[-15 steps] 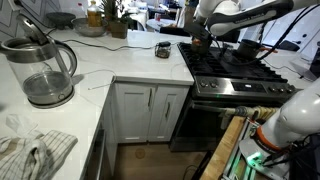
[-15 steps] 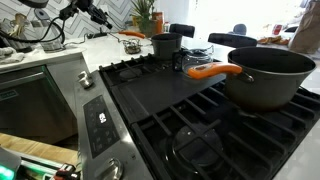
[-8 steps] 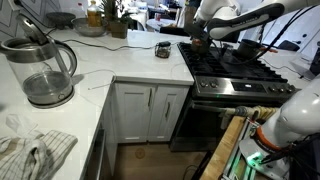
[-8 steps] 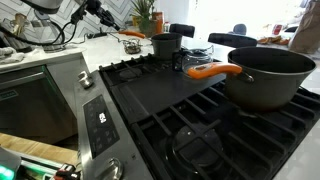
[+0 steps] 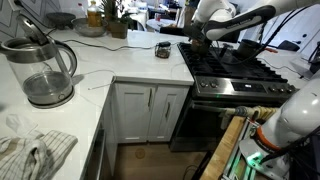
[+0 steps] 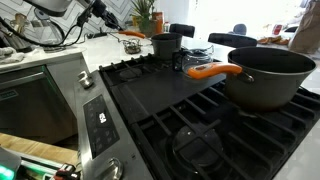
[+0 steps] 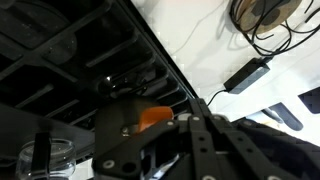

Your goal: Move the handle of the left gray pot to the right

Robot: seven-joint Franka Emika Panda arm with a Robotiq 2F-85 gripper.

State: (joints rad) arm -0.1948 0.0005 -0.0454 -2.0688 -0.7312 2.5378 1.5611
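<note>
The left gray pot (image 6: 163, 45) is small and dark and stands at the back of the stove. Its orange handle (image 6: 133, 35) points away over the counter edge. My gripper (image 6: 100, 14) hangs a little above and beside the end of that handle. In the other exterior view the gripper (image 5: 201, 38) is at the stove's back corner and the pot shows just below it. In the wrist view the fingertips (image 7: 190, 118) meet, empty, just short of the orange handle (image 7: 152, 118), above black grates.
A large gray pot (image 6: 272, 75) with an orange handle (image 6: 213, 71) sits on a near burner. A small glass jar (image 6: 178, 61) stands between the pots. A glass kettle (image 5: 40, 70), a cloth (image 5: 35, 152) and cables (image 7: 262, 15) lie on the white counter.
My gripper has drifted slightly toward the small pot's orange handle. The pots have not moved.
</note>
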